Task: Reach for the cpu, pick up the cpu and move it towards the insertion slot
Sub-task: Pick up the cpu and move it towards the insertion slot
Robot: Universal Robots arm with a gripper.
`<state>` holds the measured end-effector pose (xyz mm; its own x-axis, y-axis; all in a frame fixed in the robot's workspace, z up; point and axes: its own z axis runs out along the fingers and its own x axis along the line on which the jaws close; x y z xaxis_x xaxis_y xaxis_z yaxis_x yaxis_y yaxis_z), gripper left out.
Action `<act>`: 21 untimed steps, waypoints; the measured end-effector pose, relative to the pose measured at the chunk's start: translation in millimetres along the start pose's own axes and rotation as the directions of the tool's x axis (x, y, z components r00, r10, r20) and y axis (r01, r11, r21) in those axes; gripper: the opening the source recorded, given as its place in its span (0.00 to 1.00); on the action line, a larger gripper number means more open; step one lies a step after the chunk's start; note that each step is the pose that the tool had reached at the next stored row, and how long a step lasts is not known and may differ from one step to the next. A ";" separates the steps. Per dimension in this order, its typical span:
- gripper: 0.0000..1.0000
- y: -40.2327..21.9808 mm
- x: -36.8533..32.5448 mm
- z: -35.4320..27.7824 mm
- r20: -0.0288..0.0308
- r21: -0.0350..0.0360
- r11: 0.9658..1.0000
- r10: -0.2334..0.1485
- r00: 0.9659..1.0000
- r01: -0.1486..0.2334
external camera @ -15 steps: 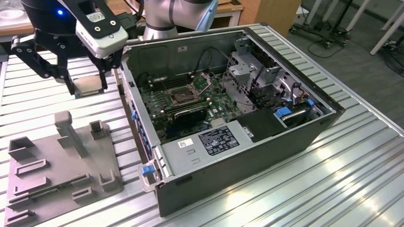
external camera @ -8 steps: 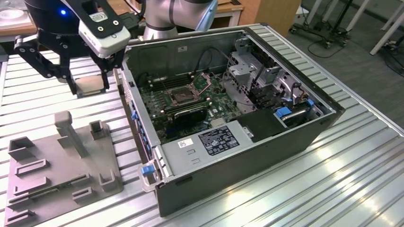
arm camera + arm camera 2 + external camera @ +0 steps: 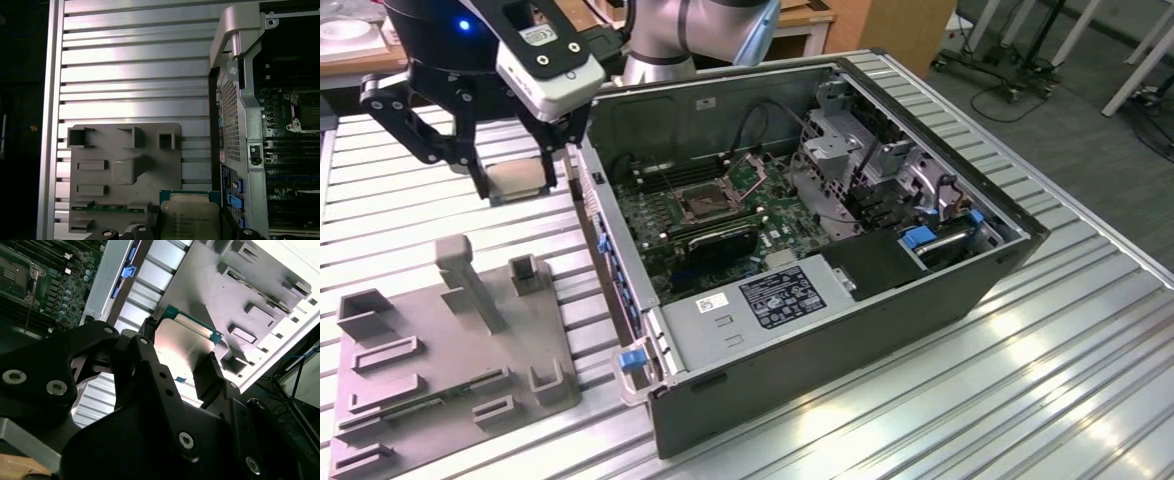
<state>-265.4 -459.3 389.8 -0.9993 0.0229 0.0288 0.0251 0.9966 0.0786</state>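
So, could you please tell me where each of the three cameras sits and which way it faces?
Exterior view: off the arm, above the ribbed metal table, facing down into the open black computer case; the arm's black gripper shows.
First wrist view: on the arm, facing down onto the grey moulded plastic tray; gripper tips show.
Second wrist view: behind the gripper, looking along its fingers.
Shared: all see the small pale silvery square cpu clamped in the gripper.

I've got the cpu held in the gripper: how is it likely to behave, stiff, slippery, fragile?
The cpu looks like a thin, rigid plate, so it probably won't flex. Its smooth metal face, pinched at the edges by the gripper, may slip if jolted. It is likely light, yet fragile if dropped.
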 end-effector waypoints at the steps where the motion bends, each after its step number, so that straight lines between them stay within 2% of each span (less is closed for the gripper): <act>1: 0.54 0.0 -0.4 0.1 0.000 0.000 1.000 0.000 1.000 0.000; 10: 0.54 0.0 -1.9 0.3 0.000 0.000 1.000 0.000 1.000 0.000; 21: 0.54 0.1 -7.1 0.1 0.000 0.000 1.000 0.000 1.000 0.000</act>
<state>-258.4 -459.3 389.5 -0.9993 0.0229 0.0288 0.0251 0.9966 0.0786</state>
